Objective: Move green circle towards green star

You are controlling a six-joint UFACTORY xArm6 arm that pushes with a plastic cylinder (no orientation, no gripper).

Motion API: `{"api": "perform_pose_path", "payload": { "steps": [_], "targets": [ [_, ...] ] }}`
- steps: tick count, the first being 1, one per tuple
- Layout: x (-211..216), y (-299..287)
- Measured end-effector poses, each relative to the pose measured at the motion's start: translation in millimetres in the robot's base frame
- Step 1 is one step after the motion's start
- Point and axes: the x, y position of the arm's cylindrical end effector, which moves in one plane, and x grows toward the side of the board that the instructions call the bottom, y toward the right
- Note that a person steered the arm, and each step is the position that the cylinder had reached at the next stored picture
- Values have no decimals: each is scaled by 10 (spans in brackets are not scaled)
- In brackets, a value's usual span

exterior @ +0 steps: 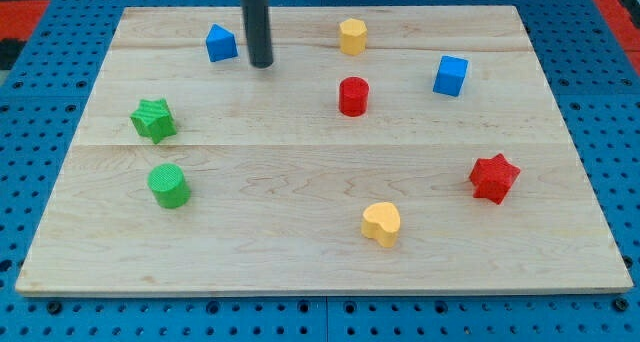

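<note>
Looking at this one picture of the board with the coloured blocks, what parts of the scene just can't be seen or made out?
- The rod: its upper part and the arm are cut off by the view's top edge.
- My tip: whether it touches the board can't be told from this angle.
- The blue block beside the tip: its far side is hidden.
- The far sides of the green circle and green star are hidden by the blocks themselves.

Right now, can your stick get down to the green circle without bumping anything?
Probably yes. My tip sits near the view's top, beside the blue block. The green circle lies toward the bottom left. The green star stands just above the circle, so I would swing around its right side.
</note>
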Motion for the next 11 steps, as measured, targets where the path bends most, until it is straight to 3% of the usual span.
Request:
{"api": "perform_pose_path", "payload": {
  "steps": [1,2,5,7,11],
  "targets": [
    [432,-208],
    [773,146],
    [1944,211],
    [2093,-558],
    [1753,-880]
  ]
}}
